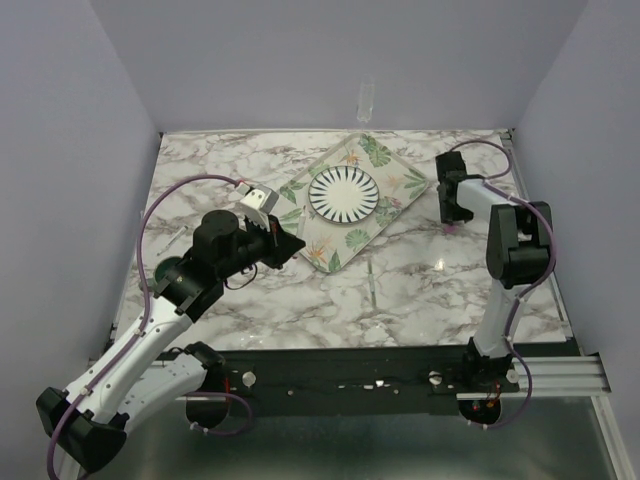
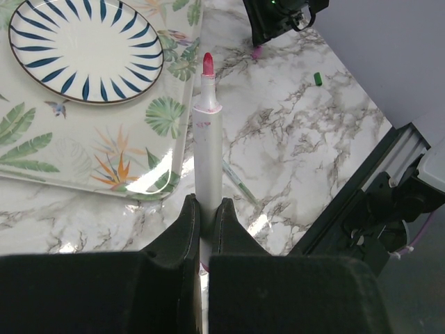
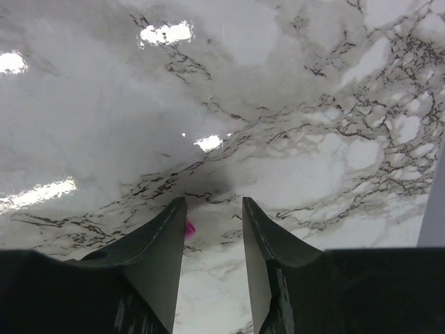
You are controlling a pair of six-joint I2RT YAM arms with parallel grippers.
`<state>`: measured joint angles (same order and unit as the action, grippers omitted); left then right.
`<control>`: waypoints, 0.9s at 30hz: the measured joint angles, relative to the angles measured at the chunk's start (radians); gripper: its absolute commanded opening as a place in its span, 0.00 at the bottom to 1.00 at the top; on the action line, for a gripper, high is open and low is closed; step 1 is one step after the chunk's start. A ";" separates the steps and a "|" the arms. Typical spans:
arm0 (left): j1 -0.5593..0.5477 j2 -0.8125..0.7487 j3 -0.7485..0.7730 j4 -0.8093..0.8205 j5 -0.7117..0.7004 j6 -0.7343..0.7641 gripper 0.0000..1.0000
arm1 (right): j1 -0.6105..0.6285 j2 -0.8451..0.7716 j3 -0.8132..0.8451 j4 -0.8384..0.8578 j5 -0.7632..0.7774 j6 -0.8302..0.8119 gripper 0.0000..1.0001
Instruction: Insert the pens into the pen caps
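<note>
My left gripper (image 2: 207, 209) is shut on a white pen (image 2: 207, 132) whose bare pink tip points away from the fingers, over the table just off the tray's near corner. From above, this gripper (image 1: 287, 243) hovers beside the tray. My right gripper (image 3: 214, 205) is open, low over the marble, with a pink cap (image 3: 189, 228) peeking out just behind its left finger. In the left wrist view that pink cap (image 2: 256, 51) lies under the right gripper (image 2: 278, 17). A thin green pen (image 2: 240, 182) and a small green cap (image 2: 317, 78) lie on the table.
A leaf-patterned tray (image 1: 390, 195) holds a blue-striped plate (image 1: 343, 193) at the back centre. The table's near edge and the black rail (image 1: 400, 375) run below the arms. A strip of clear tape is stuck to the back wall.
</note>
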<state>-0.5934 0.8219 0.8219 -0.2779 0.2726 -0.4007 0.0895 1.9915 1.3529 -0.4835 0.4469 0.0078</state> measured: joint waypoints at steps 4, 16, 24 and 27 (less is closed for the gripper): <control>0.000 0.000 0.000 0.000 0.000 0.000 0.00 | 0.000 -0.030 -0.031 -0.045 0.002 0.043 0.45; 0.000 -0.008 0.000 0.004 0.000 -0.001 0.00 | 0.000 -0.246 -0.232 -0.119 -0.094 0.119 0.45; 0.000 -0.019 0.000 0.007 0.000 -0.001 0.00 | 0.000 -0.238 -0.179 -0.101 -0.265 0.064 0.42; 0.000 -0.019 0.000 0.007 0.000 -0.001 0.00 | 0.000 -0.191 -0.139 -0.089 -0.315 0.016 0.42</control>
<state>-0.5934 0.8028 0.8219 -0.2710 0.2722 -0.4015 0.0895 1.8004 1.2137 -0.5720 0.1318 0.0238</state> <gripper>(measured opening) 0.055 0.423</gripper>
